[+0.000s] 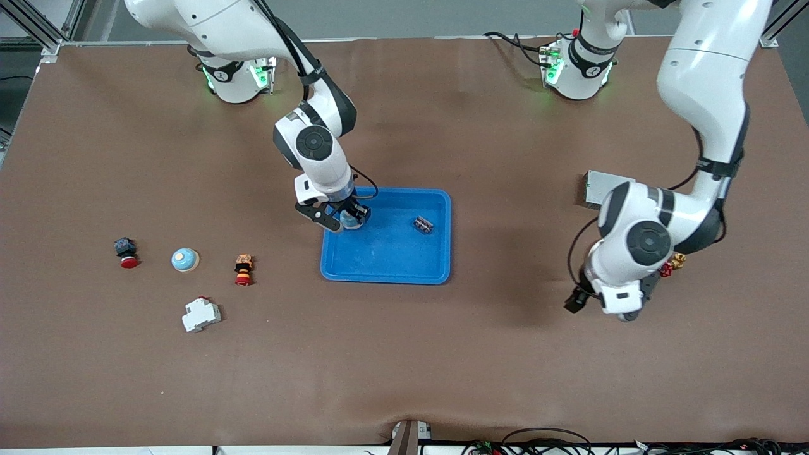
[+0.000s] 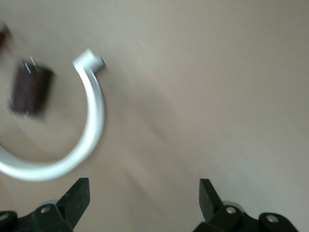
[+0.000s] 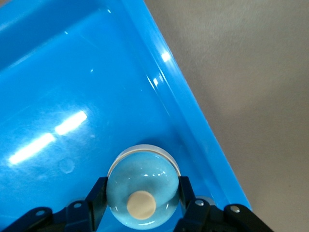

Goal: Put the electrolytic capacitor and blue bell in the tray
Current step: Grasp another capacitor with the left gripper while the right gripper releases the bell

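Note:
My right gripper (image 1: 349, 219) is shut on a pale-blue dome bell (image 3: 142, 186) with a cream button. It holds the bell low inside the bright-blue tray (image 1: 385, 268), in the corner toward the right arm's base; the tray wall shows in the right wrist view (image 3: 193, 111). A small dark part (image 1: 423, 224) lies in the tray. My left gripper (image 2: 144, 193) is open and empty over bare table toward the left arm's end (image 1: 622, 313). A dark cylindrical capacitor (image 2: 30, 91) with wire leads lies on the table ahead of it, beside a white ring (image 2: 94, 125).
A second blue bell (image 1: 185, 260), a red-capped switch (image 1: 125, 251), an orange-and-red button (image 1: 243, 269) and a white breaker (image 1: 201, 314) lie toward the right arm's end. A grey metal box (image 1: 597, 183) and small red and gold parts (image 1: 671, 265) sit by the left arm.

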Motion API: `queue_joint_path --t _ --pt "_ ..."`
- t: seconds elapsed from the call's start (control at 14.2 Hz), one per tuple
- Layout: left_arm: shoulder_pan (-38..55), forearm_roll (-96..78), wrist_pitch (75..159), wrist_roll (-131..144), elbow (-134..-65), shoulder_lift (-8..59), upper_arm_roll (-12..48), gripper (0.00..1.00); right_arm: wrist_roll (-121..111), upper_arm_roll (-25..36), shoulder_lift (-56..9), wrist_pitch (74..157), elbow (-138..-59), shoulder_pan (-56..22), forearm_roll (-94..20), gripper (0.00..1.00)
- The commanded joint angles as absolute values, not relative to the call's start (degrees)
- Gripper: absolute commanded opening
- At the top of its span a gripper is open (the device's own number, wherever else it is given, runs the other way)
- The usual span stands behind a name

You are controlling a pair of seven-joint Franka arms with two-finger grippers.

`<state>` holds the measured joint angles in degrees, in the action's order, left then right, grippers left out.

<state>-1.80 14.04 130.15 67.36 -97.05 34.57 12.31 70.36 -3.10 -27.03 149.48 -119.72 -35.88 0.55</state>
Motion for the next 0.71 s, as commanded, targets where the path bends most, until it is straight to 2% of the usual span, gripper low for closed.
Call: queue_joint_path --t 0.0,0.42,0.49,0.57,0.64 --pt "-6.1 15.2 129.6 58.5 -101.9 31.0 12.9 1.0 74.3 -2.0 -29.0 149.8 -117.8 -38.0 2.5 0.0" --pt "-15.0 15.4 130.3 44.8 -103.2 32.2 13.0 1.0 78.7 0.1 -34.2 149.7 -113.2 -41.3 2.9 0.0" --pt "-15.5 15.4 130.3 44.1 -103.2 32.4 13.0 0.99 78.7 0.3 -34.2 149.6 -112.9 -41.0 2.9 0.56" --pt "-15.6 15.3 130.3 44.3 -103.2 32.7 13.0 0.97 78.6 0.4 -34.2 149.5 -112.9 -41.1 3.0 1.0" --pt "-15.5 15.2 130.3 45.1 -103.4 32.8 13.1 0.96 78.3 0.4 -34.0 148.8 -112.9 -41.0 3.0 1.0"
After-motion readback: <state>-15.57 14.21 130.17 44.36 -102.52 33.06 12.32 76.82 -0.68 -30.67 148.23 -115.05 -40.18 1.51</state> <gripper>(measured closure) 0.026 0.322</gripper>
